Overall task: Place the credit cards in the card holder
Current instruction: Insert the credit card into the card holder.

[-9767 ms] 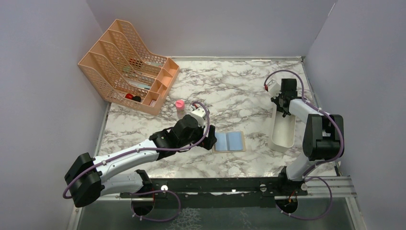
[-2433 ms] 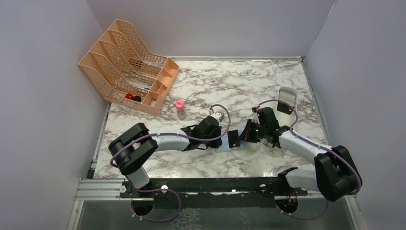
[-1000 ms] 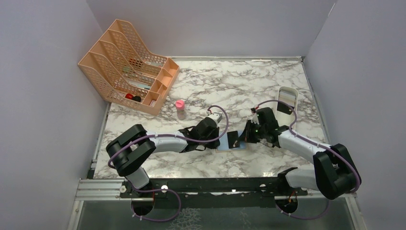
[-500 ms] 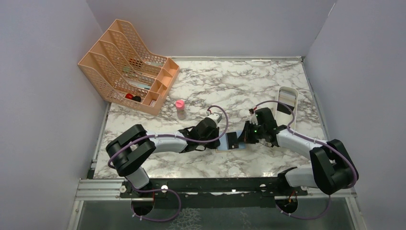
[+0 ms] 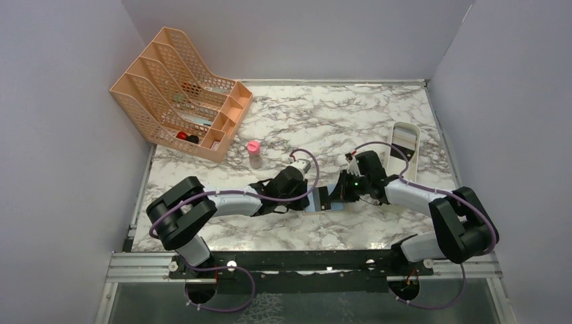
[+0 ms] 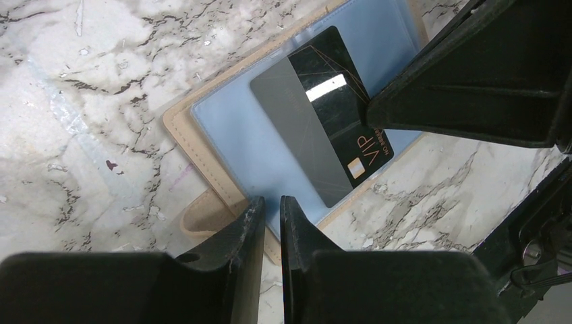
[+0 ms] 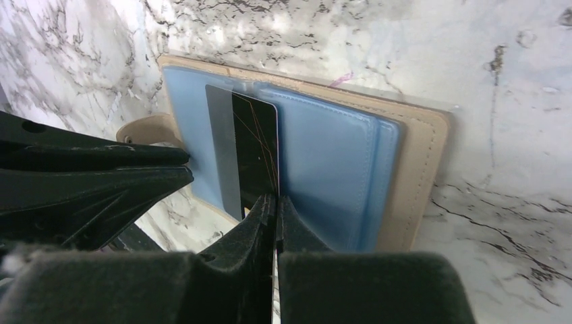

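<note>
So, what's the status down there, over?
Right tool pinching glossy black VIP card on open tan, blue-lined card holder. Left tool nearly closed at holder's edge, grip unclear. Nothing blocking.

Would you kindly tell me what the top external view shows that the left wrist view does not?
Only the top external view: the peach file rack, the pink-capped bottle and the white tray. Only the left wrist view: the VIP lettering on the black card and the snap tab. Both: the open card holder, the left claw at its edge, and the right claw pinching the black card.
</note>
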Tool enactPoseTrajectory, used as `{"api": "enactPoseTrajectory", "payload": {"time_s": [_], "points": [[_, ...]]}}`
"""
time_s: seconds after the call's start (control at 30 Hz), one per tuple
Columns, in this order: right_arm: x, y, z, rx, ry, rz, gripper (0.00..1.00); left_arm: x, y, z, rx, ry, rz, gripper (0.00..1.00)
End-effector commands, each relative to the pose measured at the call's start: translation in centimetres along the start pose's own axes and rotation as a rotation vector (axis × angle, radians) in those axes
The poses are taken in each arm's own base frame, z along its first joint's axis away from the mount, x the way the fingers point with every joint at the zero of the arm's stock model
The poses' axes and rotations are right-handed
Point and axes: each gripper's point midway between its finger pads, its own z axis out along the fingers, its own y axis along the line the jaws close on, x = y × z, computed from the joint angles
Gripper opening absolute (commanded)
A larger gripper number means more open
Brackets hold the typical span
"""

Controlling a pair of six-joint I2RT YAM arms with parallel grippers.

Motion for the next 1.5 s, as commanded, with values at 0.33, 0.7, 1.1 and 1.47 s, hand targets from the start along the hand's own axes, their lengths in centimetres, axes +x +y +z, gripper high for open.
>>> {"api": "enactPoseTrajectory", "payload": {"time_s": [0.33,0.7,1.1,1.47], "points": [[0.6,3.3,1.6,-0.082,0.028,-0.027,0.13,0.8,0.6,-1.2,-0.017,0.012,-0.029,0.20],[0.3,4.4,2.8,-0.057,0.041,-0.083,0.19,0.8,0.9,-1.9,-0.024,0.000,-0.026,0.21],[-1.5,4.8,1.7,-0.008,-0.045,-0.105,0.40,0.5,1.6,-3.3,-0.052,-0.032,-0.068,0.28],[-1.4,5.7,3.1,-0.055,-0.011,-0.081,0.42,1.0,3.3,-2.9,-0.076,-0.002,-0.135,0.18]]}}
